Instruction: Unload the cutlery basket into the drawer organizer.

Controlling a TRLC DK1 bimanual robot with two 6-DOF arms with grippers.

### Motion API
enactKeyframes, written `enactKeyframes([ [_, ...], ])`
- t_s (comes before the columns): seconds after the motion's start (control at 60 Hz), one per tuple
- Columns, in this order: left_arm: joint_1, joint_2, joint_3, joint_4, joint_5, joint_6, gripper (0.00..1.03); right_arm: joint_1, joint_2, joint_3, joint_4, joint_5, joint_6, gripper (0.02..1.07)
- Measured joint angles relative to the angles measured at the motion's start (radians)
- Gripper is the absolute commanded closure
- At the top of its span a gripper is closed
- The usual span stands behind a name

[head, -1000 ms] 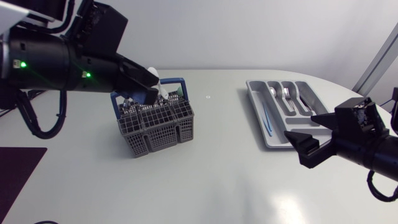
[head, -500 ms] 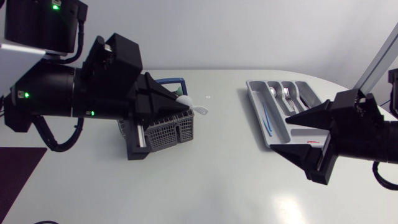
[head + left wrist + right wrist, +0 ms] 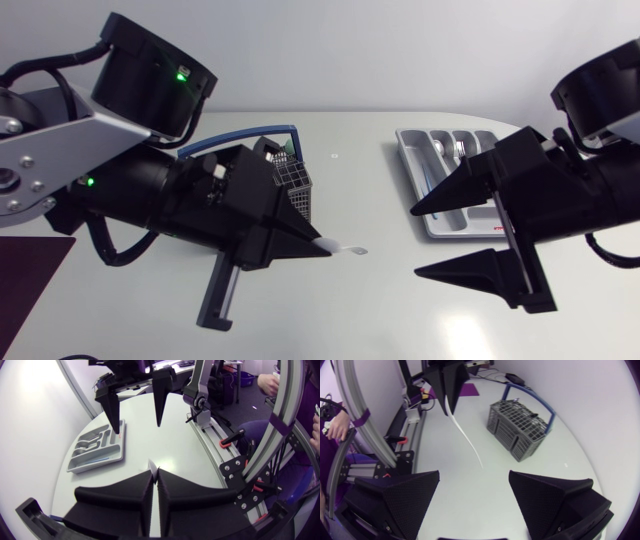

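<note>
My left gripper (image 3: 312,246) is shut on a thin white plastic utensil (image 3: 343,248), whose free end points right over the middle of the table. From the right wrist the utensil (image 3: 465,435) hangs as a long white strip out of the left gripper (image 3: 447,390). The grey cutlery basket (image 3: 296,184) with its blue handle (image 3: 245,131) stands behind my left arm, mostly hidden. My right gripper (image 3: 446,238) is open, facing the utensil's tip with a gap between them. The grey drawer organizer (image 3: 420,150) lies at the back right, partly covered by that gripper.
The organizer (image 3: 95,452) holds metal cutlery in its middle slots and a thin blue item in its left slot. The basket (image 3: 520,425) has a dark item left inside. Bare white tabletop (image 3: 360,310) lies under and in front of both grippers.
My left gripper lifted the white utensil out of the basket and carried it right and toward me to mid-table. My right arm rose and swung toward it, staying open.
</note>
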Motion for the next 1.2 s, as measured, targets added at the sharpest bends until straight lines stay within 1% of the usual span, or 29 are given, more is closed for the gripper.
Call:
enactKeyframes([
  [0.133, -0.027, 0.017, 0.002, -0.018, 0.022, 0.059, 1.00, 0.000, 0.137, 0.112, -0.231, -0.097, -0.164, 0.07],
  [0.3, -0.046, 0.050, 0.036, -0.026, 0.077, 0.094, 1.00, 0.004, 0.307, 0.200, -0.440, -0.154, -0.354, 0.07],
  [0.333, -0.051, 0.055, 0.044, -0.027, 0.085, 0.098, 1.00, 0.005, 0.340, 0.220, -0.491, -0.164, -0.396, 0.08],
  [0.417, -0.064, 0.068, 0.066, -0.038, 0.117, 0.103, 1.00, 0.008, 0.432, 0.284, -0.668, -0.189, -0.531, 0.13],
  [0.467, -0.072, 0.072, 0.074, -0.041, 0.130, 0.113, 1.00, 0.008, 0.475, 0.314, -0.718, -0.205, -0.581, 0.13],
  [0.567, -0.081, 0.074, 0.078, -0.043, 0.156, 0.135, 1.00, 0.009, 0.540, 0.358, -0.732, -0.215, -0.645, 0.14],
  [0.6, -0.082, 0.078, 0.078, -0.045, 0.166, 0.145, 1.00, 0.011, 0.560, 0.369, -0.738, -0.214, -0.655, 0.16],
  [0.667, -0.082, 0.093, 0.079, -0.045, 0.188, 0.156, 1.00, 0.023, 0.597, 0.386, -0.747, -0.214, -0.673, 0.17],
  [0.7, -0.079, 0.106, 0.079, -0.046, 0.198, 0.170, 1.00, 0.037, 0.617, 0.391, -0.747, -0.214, -0.678, 0.21],
  [0.8, -0.059, 0.138, 0.079, -0.050, 0.232, 0.196, 1.00, 0.075, 0.644, 0.392, -0.749, -0.214, -0.690, 0.30],
  [0.85, -0.044, 0.149, 0.079, -0.051, 0.242, 0.206, 1.00, 0.091, 0.646, 0.392, -0.749, -0.214, -0.695, 0.31],
  [0.95, -0.014, 0.169, 0.089, -0.079, 0.264, 0.237, 1.00, 0.115, 0.646, 0.392, -0.752, -0.214, -0.695, 0.44],
  [1.0, 0.000, 0.180, 0.099, -0.103, 0.279, 0.259, 1.00, 0.121, 0.646, 0.392, -0.752, -0.214, -0.696, 0.46],
  [1.117, 0.022, 0.196, 0.123, -0.144, 0.304, 0.303, 1.00, 0.127, 0.647, 0.392, -0.753, -0.214, -0.703, 0.57],
  [1.2, 0.025, 0.196, 0.130, -0.157, 0.311, 0.328, 1.00, 0.127, 0.651, 0.392, -0.753, -0.215, -0.714, 0.59],
])
